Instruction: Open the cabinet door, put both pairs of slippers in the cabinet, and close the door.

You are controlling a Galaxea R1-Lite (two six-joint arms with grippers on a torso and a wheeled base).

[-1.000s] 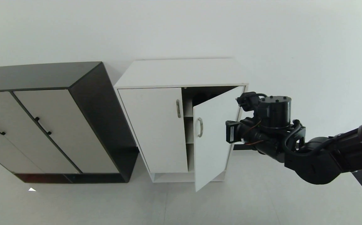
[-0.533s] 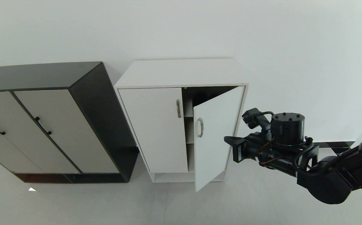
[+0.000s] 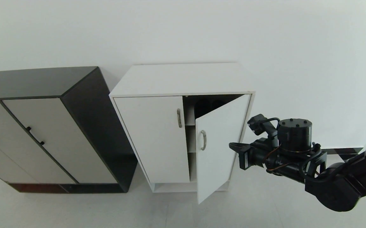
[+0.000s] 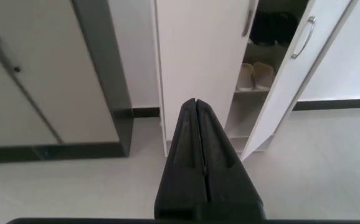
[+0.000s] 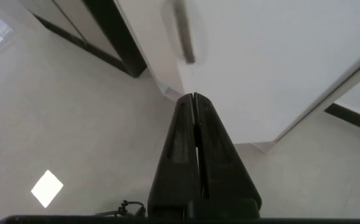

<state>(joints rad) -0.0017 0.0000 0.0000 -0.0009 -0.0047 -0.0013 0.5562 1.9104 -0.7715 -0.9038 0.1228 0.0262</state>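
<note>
The dark cabinet (image 3: 43,126) with pale doors stands well off to the left of both grippers and has no part in the job. The left gripper (image 4: 195,107) hangs low above the floor (image 4: 74,186), its fingers (image 4: 185,143) pressed flat together with nothing between them. Well beyond its tips is the white cabinet (image 3: 183,79), whose left door (image 3: 151,139) is closed.

Past that door's edge the inside is open to view. A pair of dark slippers (image 4: 276,28) sits on the upper shelf, and a pair of pale slippers (image 4: 258,74) sits on the shelf below, both far ahead of the left fingertips. Both pairs therefore look to be stowed already.

The right door (image 3: 217,142) stands partly ajar, its handle (image 3: 203,140) on the free edge. The right gripper (image 3: 233,146) is on the outer side of this door, tips near its face. Whether they touch it cannot be told. Its two fingers are also closed on each other and carry nothing. In the right wrist view the handle lies just beyond the tips.

Opening and loading appear done. What is left is swinging the right door closed, and the right gripper seems well placed to push it.
</note>
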